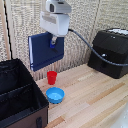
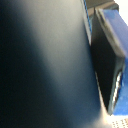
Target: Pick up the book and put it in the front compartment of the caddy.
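Caddy (image 1: pixel 20 95) nearest you, black, two compartments, sitting on table (image 1: pixel 95 100) at exterior view's left. Your fingers (image 1: pixel 52 42) clamped on book (image 1: pixel 46 51): navy cover hangs upright in air, above red cup (image 1: pixel 52 77) and light-blue bowl (image 1: pixel 55 95). Wrist view filled by dark cover (image 2: pixel 45 65), finger (image 2: pixel 112 65) beside it. Glossy black box (image 1: pixel 111 52) at exterior view's right.

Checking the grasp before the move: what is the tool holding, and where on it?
The tool holds the book by its upper edge, near one corner; it hangs in the air.
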